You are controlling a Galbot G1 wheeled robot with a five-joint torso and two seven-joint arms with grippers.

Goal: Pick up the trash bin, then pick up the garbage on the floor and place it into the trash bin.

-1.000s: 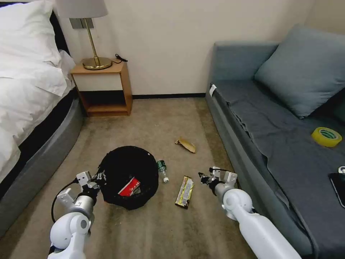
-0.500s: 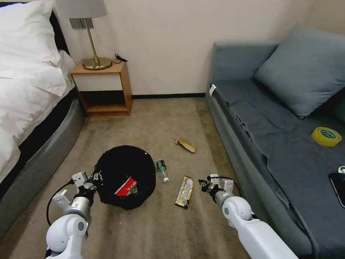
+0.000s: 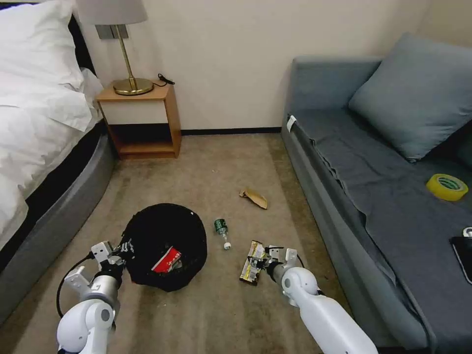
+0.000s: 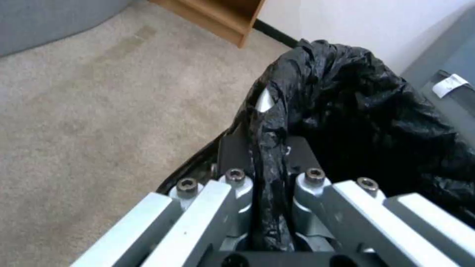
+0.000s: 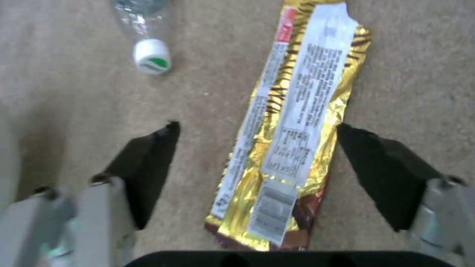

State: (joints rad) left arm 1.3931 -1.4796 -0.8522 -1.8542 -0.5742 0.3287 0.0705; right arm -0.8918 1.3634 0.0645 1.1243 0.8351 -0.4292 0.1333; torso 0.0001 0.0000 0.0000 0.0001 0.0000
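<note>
The trash bin (image 3: 164, 231) with its crinkly black bag sits at the left of the carpet, a red-and-white wrapper (image 3: 166, 259) inside. My left gripper (image 3: 124, 247) is shut on the bin's bag-covered rim (image 4: 269, 148). A long gold-brown snack wrapper (image 5: 287, 122) lies flat on the carpet, and my right gripper (image 5: 257, 167) hangs open just over it, one finger (image 5: 148, 163) on each side. In the head view that gripper (image 3: 260, 259) sits at the wrapper (image 3: 250, 260). A small clear bottle (image 3: 222, 232) with a green label lies beside the bin. A tan-brown crumpled wrapper (image 3: 254, 197) lies farther back.
A grey sofa (image 3: 383, 196) runs along the right, bearing a yellow tape roll (image 3: 446, 187) and a black phone (image 3: 463, 255). A bed (image 3: 39, 147) lines the left, and a wooden nightstand (image 3: 140, 120) with a lamp (image 3: 125, 49) stands against the back wall.
My right gripper has moved left and down onto the gold-brown wrapper. My left gripper and the bin have shifted slightly left and nearer to me.
</note>
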